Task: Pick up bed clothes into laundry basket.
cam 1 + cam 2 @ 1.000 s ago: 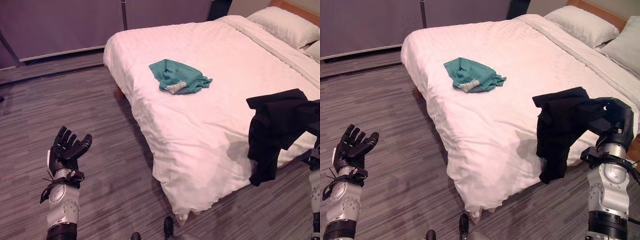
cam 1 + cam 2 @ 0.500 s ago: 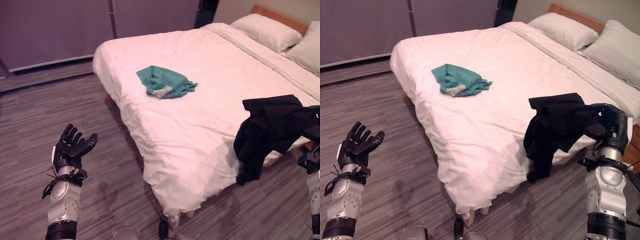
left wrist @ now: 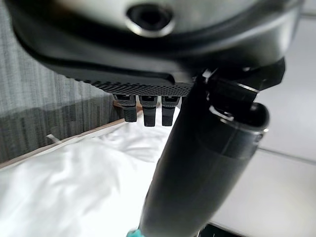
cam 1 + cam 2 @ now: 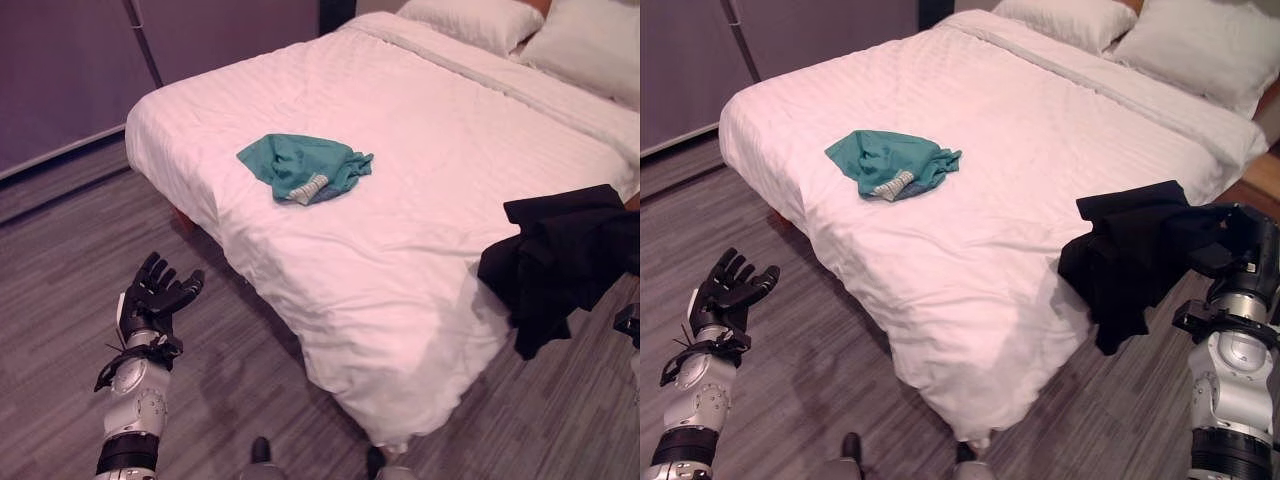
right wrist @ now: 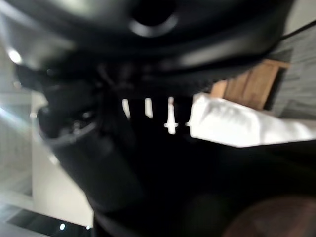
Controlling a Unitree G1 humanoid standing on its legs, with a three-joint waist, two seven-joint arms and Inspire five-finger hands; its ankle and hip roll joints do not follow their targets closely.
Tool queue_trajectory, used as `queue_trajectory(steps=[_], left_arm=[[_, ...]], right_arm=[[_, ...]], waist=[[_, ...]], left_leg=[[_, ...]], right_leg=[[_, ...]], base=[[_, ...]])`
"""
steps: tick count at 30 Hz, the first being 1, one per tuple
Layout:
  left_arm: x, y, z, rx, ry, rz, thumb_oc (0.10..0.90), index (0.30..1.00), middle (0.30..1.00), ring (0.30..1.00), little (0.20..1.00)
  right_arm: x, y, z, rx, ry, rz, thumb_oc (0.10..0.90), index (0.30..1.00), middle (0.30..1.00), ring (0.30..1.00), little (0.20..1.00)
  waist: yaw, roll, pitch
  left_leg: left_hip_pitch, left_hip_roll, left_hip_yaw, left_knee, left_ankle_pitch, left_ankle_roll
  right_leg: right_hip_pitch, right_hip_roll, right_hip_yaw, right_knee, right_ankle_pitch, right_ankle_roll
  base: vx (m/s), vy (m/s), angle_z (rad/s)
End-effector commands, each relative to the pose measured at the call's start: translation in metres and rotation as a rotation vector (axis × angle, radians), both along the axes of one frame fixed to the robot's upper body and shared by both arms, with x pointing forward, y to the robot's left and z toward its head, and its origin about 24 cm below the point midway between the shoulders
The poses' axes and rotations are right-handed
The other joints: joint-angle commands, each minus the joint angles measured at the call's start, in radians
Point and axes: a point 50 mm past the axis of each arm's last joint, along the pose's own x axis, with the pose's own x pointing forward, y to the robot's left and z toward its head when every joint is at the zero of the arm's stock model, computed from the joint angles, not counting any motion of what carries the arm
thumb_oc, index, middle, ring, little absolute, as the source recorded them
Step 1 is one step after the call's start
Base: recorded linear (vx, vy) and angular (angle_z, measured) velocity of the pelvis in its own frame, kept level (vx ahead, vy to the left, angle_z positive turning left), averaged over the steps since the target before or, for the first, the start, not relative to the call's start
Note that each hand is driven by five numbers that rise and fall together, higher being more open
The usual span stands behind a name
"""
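Since a second ago the whole view has swung round, so that's the camera moving, not the clothes; the green bundle sits on the same bit of sheet, and the black garment still hangs over the bed's side edge. Nearest to us, the left robot hand [image 4: 152, 298] is held up over the wood floor [image 4: 60, 260] with fingers spread apart, holding nothing. The right robot hand [image 4: 1245, 245] is clamped on the black garment [image 4: 1135, 255], which hangs off it in a loose bunch over the bed [image 4: 970, 240] edge, long side drooping toward the floor. Farther out, the green garment [image 4: 305, 167] lies crumpled on the sheet, well apart from both hands, ahead and off to the right of the empty left one, which I'd guess is the hand to go for it. Pillows [image 4: 1200, 40] are way at the far end. No basket that I can spot, so the drop-off is a guess.
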Motion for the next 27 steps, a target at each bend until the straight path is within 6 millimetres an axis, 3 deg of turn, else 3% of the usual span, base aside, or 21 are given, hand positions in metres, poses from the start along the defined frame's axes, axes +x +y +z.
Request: queue_trajectory(steps=[1, 2, 3, 4, 7, 8, 9, 10, 11, 12, 13, 14, 15, 16, 18, 20, 22, 23, 24, 26, 27], left_arm=[[0.014, 0.019, 0.09, 0.27, -0.276, -0.072, 0.8, 0.9, 0.9, 0.9, 0.9], [0.019, 0.019, 0.095, 0.278, -0.288, -0.088, 0.8, 0.9, 0.9, 0.9, 0.9], [0.019, 0.019, 0.096, 0.278, -0.289, -0.089, 0.8, 0.9, 0.9, 0.9, 0.9], [0.023, 0.015, 0.1, 0.272, -0.311, -0.091, 0.8, 0.9, 0.9, 0.9, 0.9], [0.027, 0.013, 0.103, 0.272, -0.325, -0.085, 0.8, 0.9, 0.9, 0.9, 0.9], [0.027, 0.013, 0.103, 0.272, -0.325, -0.085, 0.8, 0.9, 0.9, 0.9, 0.9], [0.026, 0.019, 0.105, 0.336, -0.292, -0.053, 0.8, 0.9, 0.9, 0.9, 0.9], [0.026, 0.019, 0.105, 0.338, -0.292, -0.052, 0.8, 0.9, 0.9, 0.9, 0.9], [0.024, 0.019, 0.109, 0.31, -0.333, -0.082, 0.8, 0.9, 0.9, 0.9, 0.9], [0.024, 0.018, 0.108, 0.312, -0.334, -0.091, 0.8, 0.9, 0.9, 0.9, 0.9], [0.023, 0.018, 0.108, 0.312, -0.334, -0.091, 0.8, 0.9, 0.9, 0.9, 0.9], [0.022, 0.019, 0.112, 0.316, -0.346, -0.082, 0.8, 0.9, 0.9, 0.9, 0.9], [0.026, 0.016, 0.118, 0.331, -0.358, -0.088, 0.8, 0.9, 0.9, 0.9, 0.9], [0.027, 0.017, 0.126, 0.351, -0.376, -0.074, 0.8, 0.9, 0.9, 0.9, 0.9], [0.029, 0.022, 0.141, 0.393, -0.399, -0.05, 0.8, 0.9, 0.9, 0.9, 0.9], [0.029, 0.029, 0.156, 0.433, -0.418, -0.03, 0.8, 0.9, 0.9, 0.9, 0.9], [0.029, 0.037, 0.167, 0.483, -0.421, -0.008, 0.8, 0.9, 0.9, 0.9, 0.9], [0.027, 0.042, 0.175, 0.514, -0.425, 0.01, 0.8, 0.9, 0.9, 0.9, 0.9], [0.025, 0.047, 0.179, 0.532, -0.423, 0.022, 0.8, 0.9, 0.9, 0.9, 0.9], [0.024, 0.054, 0.183, 0.559, -0.406, 0.054, 0.8, 0.9, 0.9, 0.9, 0.9], [0.023, 0.061, 0.187, 0.551, -0.408, 0.065, 0.8, 0.9, 0.9, 0.9, 0.9]], right_arm=[[0.012, 0.011, 0.072, -0.182, -0.245, 0.055, 0.4, 0.3, 0.3, 0.3, 0.3], [0.01, 0.009, 0.07, -0.19, -0.231, 0.051, 0.4, 0.3, 0.3, 0.3, 0.3], [0.01, 0.009, 0.071, -0.189, -0.232, 0.051, 0.4, 0.3, 0.3, 0.3, 0.3], [0.008, 0.005, 0.073, -0.172, -0.257, 0.042, 0.4, 0.3, 0.3, 0.3, 0.3], [0.005, 0.001, 0.074, -0.162, -0.279, 0.022, 0.4, 0.3, 0.3, 0.3, 0.3], [0.005, 0.001, 0.074, -0.163, -0.279, 0.022, 0.4, 0.3, 0.3, 0.3, 0.3], [0.008, 0.001, 0.079, -0.176, -0.294, 0.011, 0.4, 0.3, 0.3, 0.3, 0.3], [0.009, 0.002, 0.079, -0.175, -0.295, 0.012, 0.4, 0.3, 0.3, 0.3, 0.3], [0.011, 0.002, 0.075, -0.166, -0.272, 0.03, 0.4, 0.3, 0.3, 0.3, 0.3], [0.012, 0.004, 0.075, -0.165, -0.275, 0.045, 0.4, 0.3, 0.3, 0.3, 0.3], [0.012, 0.004, 0.074, -0.164, -0.275, 0.046, 0.4, 0.3, 0.3, 0.3, 0.3], [0.016, 0.011, 0.081, -0.164, -0.301, 0.08, 0.4, 0.3, 0.3, 0.3, 0.3], [0.018, 0.01, 0.081, -0.162, -0.294, 0.081, 0.4, 0.3, 0.3, 0.3, 0.3], [0.021, 0.012, 0.085, -0.163, -0.305, 0.087, 0.4, 0.3, 0.3, 0.3, 0.3], [0.024, 0.012, 0.085, -0.163, -0.285, 0.094, 0.4, 0.3, 0.3, 0.3, 0.3], [0.028, 0.015, 0.087, -0.168, -0.285, 0.107, 0.4, 0.3, 0.3, 0.3, 0.3], [0.032, 0.019, 0.089, -0.174, -0.292, 0.125, 0.4, 0.3, 0.3, 0.3, 0.3], [0.034, 0.02, 0.091, -0.181, -0.296, 0.128, 0.4, 0.3, 0.3, 0.3, 0.3], [0.035, 0.021, 0.094, -0.183, -0.299, 0.136, 0.4, 0.3, 0.3, 0.3, 0.3], [0.037, 0.02, 0.092, -0.169, -0.298, 0.123, 0.4, 0.3, 0.3, 0.3, 0.3], [0.036, 0.018, 0.092, -0.176, -0.286, 0.123, 0.4, 0.3, 0.3, 0.3, 0.3]], waist=[[-0.002, -0.029, -0.051], [-0.034, -0.036, -0.052], [-0.032, -0.036, -0.052], [-0.047, -0.05, -0.058], [-0.059, -0.069, -0.089], [-0.058, -0.068, -0.088], [-0.036, -0.08, -0.12], [-0.038, -0.074, -0.122], [-0.034, -0.094, -0.134], [-0.031, -0.107, -0.135], [-0.028, -0.102, -0.134], [0.005, -0.121, -0.108], [0.031, -0.126, -0.092], [0.037, -0.125, -0.084], [0.038, -0.115, -0.079], [0.049, -0.104, -0.086], [0.072, -0.094, -0.092], [0.081, -0.084, -0.098], [0.076, -0.083, -0.1], [0.071, -0.072, -0.103], [0.057, -0.063, -0.111]], left_leg=[[0.068, 0.044, -0.004, -0.094, -0.004, 0.048], [0.126, 0.013, 0.03, -0.138, -0.016, 0.053], [0.126, 0.015, 0.032, -0.142, -0.011, 0.053], [0.174, -0.019, 0.068, -0.178, -0.028, 0.049], [0.242, -0.047, 0.106, -0.201, -0.08, 0.038], [0.244, -0.045, 0.107, -0.201, -0.081, 0.037], [0.258, -0.033, 0.154, -0.128, -0.112, 0.009], [0.263, -0.028, 0.133, -0.126, -0.127, 0.006], [0.205, 0.018, 0.171, 0.117, -0.073, -0.023], [0.166, 0.043, 0.174, 0.237, -0.028, -0.042], [0.154, 0.057, 0.172, 0.267, -0.04, -0.049], [0.035, 0.119, 0.148, 0.535, 0.105, -0.087], [-0.051, 0.109, 0.073, 0.668, 0.133, -0.083], [-0.104, 0.093, 0.035, 0.7, 0.112, -0.068], [-0.145, 0.116, 0.014, 0.629, 0.091, -0.048], [-0.146, 0.119, -0.015, 0.41, 0.076, -0.03], [-0.093, 0.042, -0.092, 0.118, 0.088, -0.019], [-0.078, 0.016, -0.142, 0.035, 0.08, -0.025], [-0.04, 0.011, -0.157, 0.029, 0.061, -0.024], [-0.033, 0.005, -0.151, 0.001, 0.077, -0.029], [0.003, 0.014, -0.109, -0.041, 0.058, -0.027]], right_leg=[[0.064, 0.0, 0.019, 0.033, 0.21, 0.045], [0.01, 0.083, -0.035, 0.028, 0.14, 0.054], [0.01, 0.085, -0.036, 0.024, 0.143, 0.051], [-0.005, 0.135, -0.124, -0.101, 0.112, 0.052], [0.042, 0.209, -0.221, -0.356, 0.105, 0.046], [0.046, 0.21, -0.221, -0.36, 0.108, 0.046], [0.096, 0.193, -0.349, -0.443, 0.101, 0.02], [0.104, 0.203, -0.328, -0.448, 0.089, 0.029], [0.136, 0.238, -0.245, -0.44, 0.053, -0.034], [0.176, 0.255, -0.213, -0.461, 0.048, -0.048], [0.18, 0.266, -0.212, -0.469, 0.053, -0.053], [0.241, 0.276, -0.175, -0.479, 0.02, -0.106], [0.268, 0.291, -0.136, -0.487, 0.015, -0.133], [0.28, 0.29, -0.14, -0.492, 0.009, -0.134], [0.304, 0.285, -0.105, -0.5, 0.013, -0.125], [0.322, 0.268, -0.082, -0.52, 0.02, -0.093], [0.333, 0.255, -0.034, -0.534, 0.022, -0.068], [0.345, 0.254, -0.014, -0.538, 0.015, -0.057], [0.344, 0.249, -0.001, -0.531, 0.013, -0.054], [0.348, 0.245, 0.001, -0.538, 0.015, -0.048], [0.351, 0.242, -0.003, -0.54, 0.013, -0.039]], base=[[0.23, 0.369, -0.5], [0.24, 0.366, -0.46], [0.32, 0.37, -0.41], [0.21, 0.158, -0.51], [0.29, 0.094, -0.58], [0.31, -0.017, -0.39], [0.26, -0.011, -0.26], [0.33, -0.157, -0.65], [0.28, -0.223, -0.55], [0.2, -0.247, -0.61], [0.26, -0.233, -0.85], [0.14, -0.194, -1.02], [0.16, -0.165, -1.48], [0.08, -0.007, -1.07], [0.13, 0.093, -0.68], [0.2, 0.207, -0.52], [0.25, 0.256, -0.41], [0.22, 0.188, -0.37], [0.19, 0.163, -0.62], [0.09, 0.113, -0.92], [0.1, 0.149, -0.58]])
